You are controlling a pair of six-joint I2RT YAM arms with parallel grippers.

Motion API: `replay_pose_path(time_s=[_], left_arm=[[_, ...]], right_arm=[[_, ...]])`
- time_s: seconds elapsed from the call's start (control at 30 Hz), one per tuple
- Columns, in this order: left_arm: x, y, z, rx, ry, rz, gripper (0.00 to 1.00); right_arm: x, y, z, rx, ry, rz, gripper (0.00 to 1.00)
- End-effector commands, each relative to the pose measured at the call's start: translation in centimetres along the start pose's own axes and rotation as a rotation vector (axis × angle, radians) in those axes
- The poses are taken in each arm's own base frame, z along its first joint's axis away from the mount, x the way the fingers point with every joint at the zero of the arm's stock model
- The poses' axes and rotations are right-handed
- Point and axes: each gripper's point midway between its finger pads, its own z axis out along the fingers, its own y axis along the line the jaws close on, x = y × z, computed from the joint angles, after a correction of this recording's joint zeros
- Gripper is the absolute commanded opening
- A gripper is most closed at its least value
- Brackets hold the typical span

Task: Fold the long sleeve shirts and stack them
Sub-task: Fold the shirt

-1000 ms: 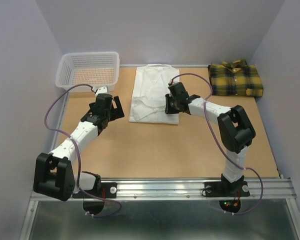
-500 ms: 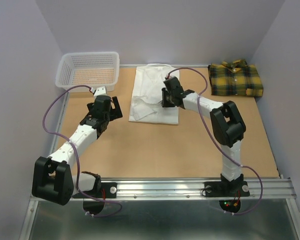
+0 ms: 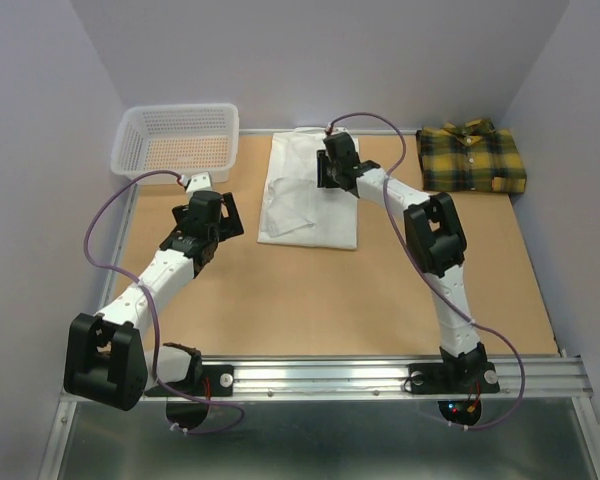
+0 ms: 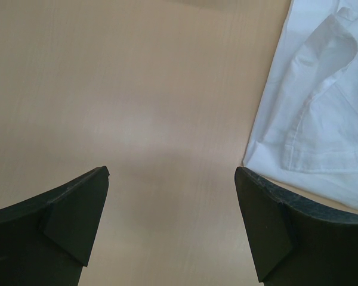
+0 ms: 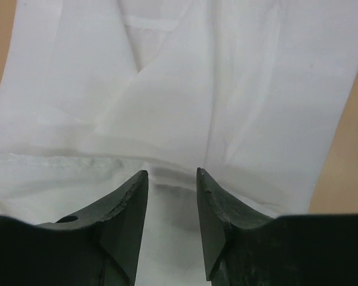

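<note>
Two shirts are seen on the worktop (image 3: pixel 310 300). The white shirt (image 3: pixel 310 200) is laid flat at far middle, and the plaid shirt (image 3: pixel 472 158) is folded in the far right corner, well apart. The right fingers (image 5: pixel 128 214) are held slightly parted over the white shirt, with no cloth seen pinched. The left fingers (image 4: pixel 71 220) are spread wide over bare worktop, just beside the white shirt's near left corner. A basket (image 3: pixel 175 140) is set far left.
</note>
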Motion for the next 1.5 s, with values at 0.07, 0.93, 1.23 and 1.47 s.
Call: replay_pose_path(time_s=[0.07,0.93,1.23,1.47], left_arm=[[-1.2,0.9,-0.4,-0.041,-0.060,-0.026,0.99],[-0.5,7.1,1.2,-0.277,0.019,-0.190,0.99],[-0.4,7.1,1.5,-0.255,0.036,-0.206,0.99],[-0.3,6.8,1.6,-0.239,0.042,-0.204,0.99]], right_arm=[[-6.3,2.9,-5.6,-0.144,-0.141,-0.149,0.50],[6.9,16.1,-8.5,-0.066,-0.113,-0.840,0.71],[4.7,15.3,-8.1,0.047,-0.163,-0.845,0.71],[3.4,15.9,-8.9,0.029,-0.188,-0.844,0.72]])
